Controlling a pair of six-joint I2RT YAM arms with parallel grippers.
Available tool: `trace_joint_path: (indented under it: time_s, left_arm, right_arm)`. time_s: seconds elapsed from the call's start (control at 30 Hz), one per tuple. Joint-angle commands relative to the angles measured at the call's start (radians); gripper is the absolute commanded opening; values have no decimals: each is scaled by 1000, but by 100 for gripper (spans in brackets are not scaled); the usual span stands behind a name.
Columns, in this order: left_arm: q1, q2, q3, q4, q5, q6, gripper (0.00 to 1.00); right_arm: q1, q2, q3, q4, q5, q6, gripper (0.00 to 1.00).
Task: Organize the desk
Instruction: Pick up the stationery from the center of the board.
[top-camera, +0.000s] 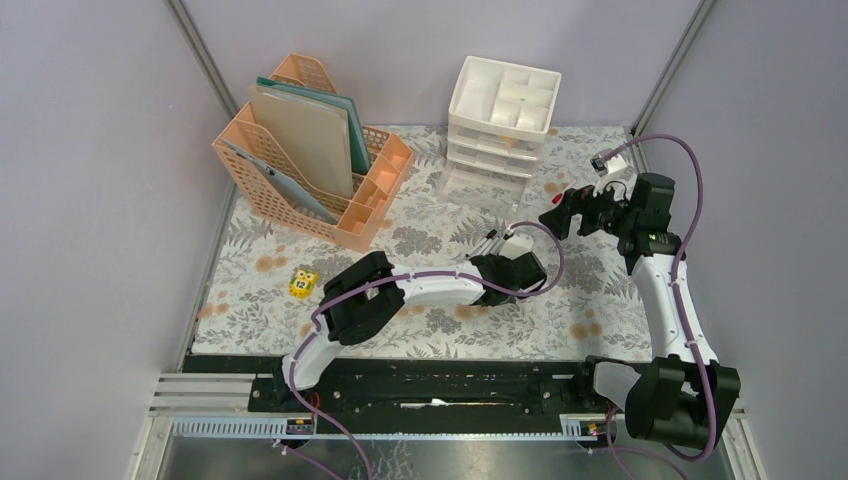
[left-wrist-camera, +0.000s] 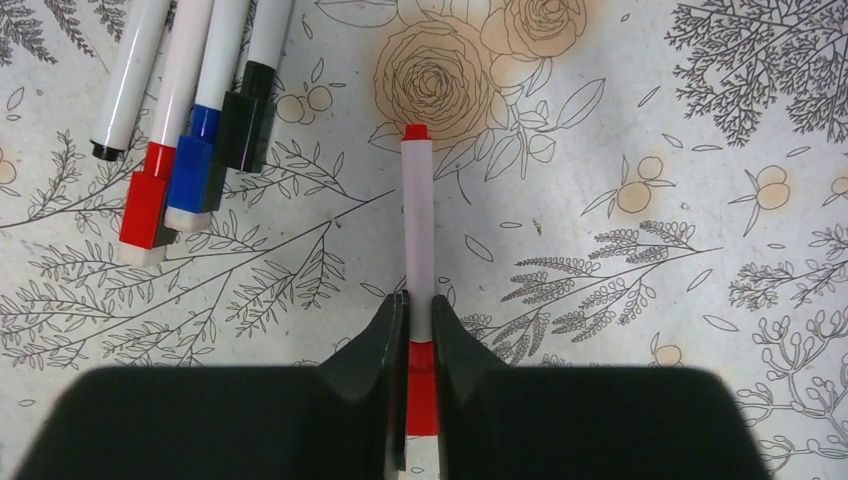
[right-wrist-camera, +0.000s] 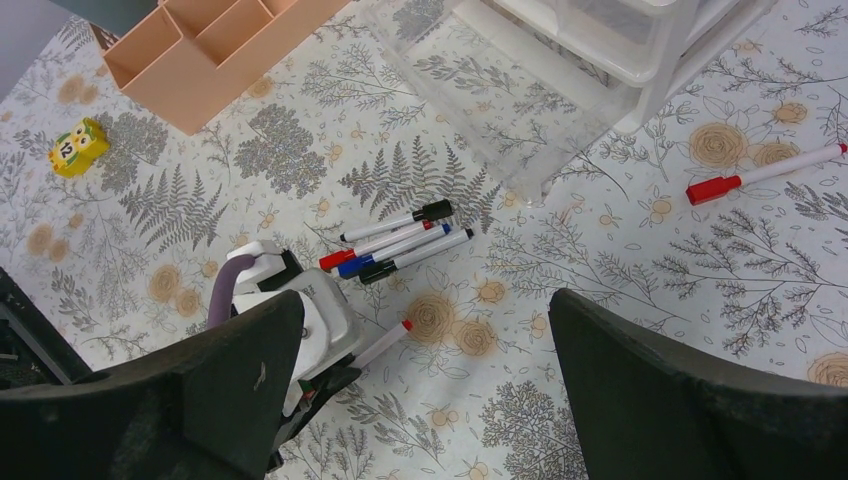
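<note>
The desk (top-camera: 260, 300) is covered with a pale cloth printed with ferns and flowers. My left gripper (left-wrist-camera: 420, 303) is shut on a white marker with a red cap (left-wrist-camera: 418, 215), which points away from me, at or just above the cloth. It also shows in the right wrist view (right-wrist-camera: 385, 342), sticking out of the left gripper (right-wrist-camera: 330, 375). Several more markers (left-wrist-camera: 190, 110) lie side by side to its upper left. My right gripper (right-wrist-camera: 425, 300) is open wide and empty, high above the desk (right-wrist-camera: 600, 380). Another red-capped marker (right-wrist-camera: 765, 172) lies alone by the drawer unit.
A peach file rack (top-camera: 310, 150) with folders stands at the back left. A white drawer unit (top-camera: 500, 125) stands at the back middle, its bottom drawer pulled out (right-wrist-camera: 500, 110). A small yellow cube (top-camera: 303, 283) lies at the left. A black rail (top-camera: 420, 385) runs along the near edge.
</note>
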Motion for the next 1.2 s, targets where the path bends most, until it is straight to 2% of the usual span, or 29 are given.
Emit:
trace_joint_path:
  time_s: [0.0,0.1,0.23,0.4,0.57,0.77,0.93,1.17]
  left_arm:
    - [-1,-50,-26,1,-33,2,8]
    - [0,-134,-98,58,-35,-6,0]
    - [4,-298,-266,200,-30,2,0]
    - [33,-513,-520,452,29,3,0]
    - [78,-754,-832,817,158,0,0]
    - [101,-963,-1188,1366,206,-10,0]
    - [104,-1008,-1315,1596,198,-28,0]
    - [104,-1010,-1365,1712,123,-76,0]
  right_arm:
    - [-6,-25,-4,41,-31,8,100]
    - [-8,-24,-8,48,-55,20,100]
    - [-8,-21,-23,77,-114,47,100]
    - [-8,-11,-46,129,-205,96,100]
    - [-6,4,-98,271,-353,214,100]
    - [44,24,-171,516,-491,423,100]
    - [177,23,-194,597,-523,459,100]
    - [297,40,-216,658,-517,493,100]
